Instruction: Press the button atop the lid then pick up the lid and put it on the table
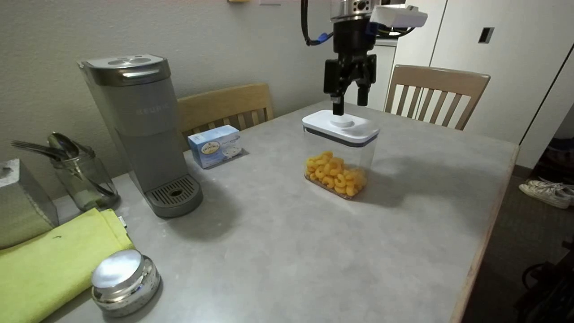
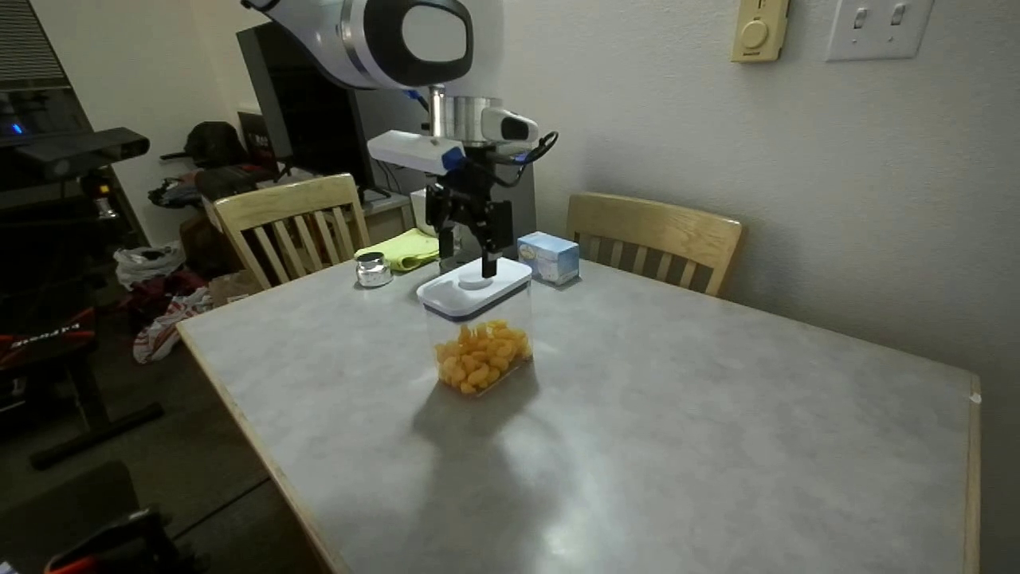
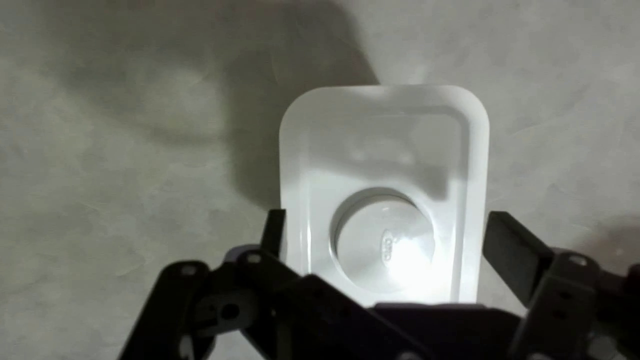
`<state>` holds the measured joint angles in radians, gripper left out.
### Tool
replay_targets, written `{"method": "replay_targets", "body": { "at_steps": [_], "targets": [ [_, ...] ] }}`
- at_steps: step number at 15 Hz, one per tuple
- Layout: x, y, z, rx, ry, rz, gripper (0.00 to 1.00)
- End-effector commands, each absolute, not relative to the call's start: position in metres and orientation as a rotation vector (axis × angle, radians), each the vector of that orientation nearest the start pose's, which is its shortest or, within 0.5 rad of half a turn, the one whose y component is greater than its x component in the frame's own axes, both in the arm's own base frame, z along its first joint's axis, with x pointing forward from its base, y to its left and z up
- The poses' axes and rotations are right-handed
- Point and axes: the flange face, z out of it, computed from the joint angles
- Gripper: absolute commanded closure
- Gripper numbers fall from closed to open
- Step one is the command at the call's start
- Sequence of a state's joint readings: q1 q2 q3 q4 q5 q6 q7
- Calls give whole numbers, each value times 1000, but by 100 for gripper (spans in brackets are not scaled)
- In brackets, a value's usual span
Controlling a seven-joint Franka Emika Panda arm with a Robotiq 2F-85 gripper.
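The raised round button [image 3: 384, 242] lay on the white lid [image 3: 384, 165], which capped a clear container [image 1: 325, 144] on the worktop [image 1: 269, 251]. Above hung the hand [image 1: 350, 102], its jaws apart, the button appearing between them in the wrist view.

Wrist view faces down; both exterior views overlook the table [image 1: 278, 251].
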<state>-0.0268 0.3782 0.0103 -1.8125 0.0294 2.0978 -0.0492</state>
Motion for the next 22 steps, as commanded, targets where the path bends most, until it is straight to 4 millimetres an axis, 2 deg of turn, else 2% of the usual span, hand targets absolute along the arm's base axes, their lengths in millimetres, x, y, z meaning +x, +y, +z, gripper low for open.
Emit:
{"method": "replay_targets", "body": {
  "at_steps": [1,6,12,22],
  "targets": [
    [638,-7,319,-3087,-7,130,0],
    [642,-1,321,-3082,-16,114,4],
    [644,5,317,-3098,-31,123,3],
    [651,0,310,-3104,-25,120,15]
  ]
}}
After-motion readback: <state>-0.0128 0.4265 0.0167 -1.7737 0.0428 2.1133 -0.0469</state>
